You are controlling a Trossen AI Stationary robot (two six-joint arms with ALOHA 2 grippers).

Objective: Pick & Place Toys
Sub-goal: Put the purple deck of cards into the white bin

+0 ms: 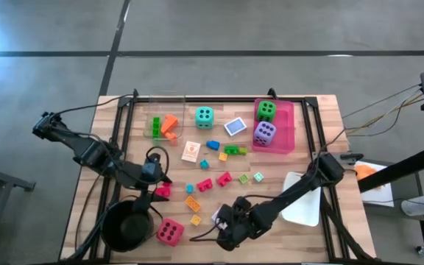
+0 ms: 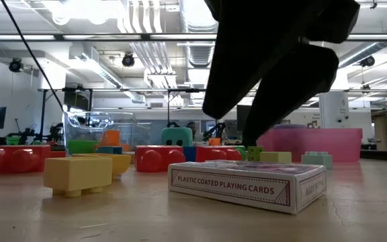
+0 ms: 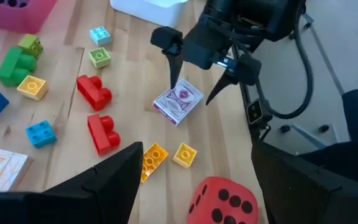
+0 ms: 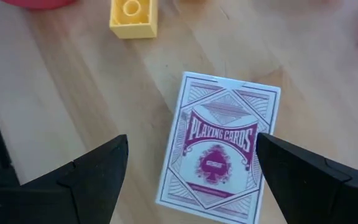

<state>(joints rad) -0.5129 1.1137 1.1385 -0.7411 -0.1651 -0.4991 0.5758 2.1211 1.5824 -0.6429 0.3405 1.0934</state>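
A purple-and-white playing card box [image 4: 219, 146] lies flat on the table near its front edge. My right gripper [image 3: 194, 74] hangs open over it, one finger on either side, apart from it. My left gripper [image 1: 155, 179] is open and holds nothing, above the table left of centre, beyond the pink-red die [image 1: 170, 232]. The teal die [image 1: 204, 115] sits on the wood at the far side. The green die [image 1: 266, 110] and the purple die [image 1: 264, 134] lie in the pink tray [image 1: 287, 143]. Small coloured blocks [image 1: 205, 184] are scattered mid-table.
A round black pot [image 1: 127, 224] stands at the near left beside the pink-red die. A clear tray [image 1: 160, 110] with green and orange blocks is at the far left. A white tray [image 1: 304, 202] lies at the right. A picture card [image 1: 191, 152] rests mid-table.
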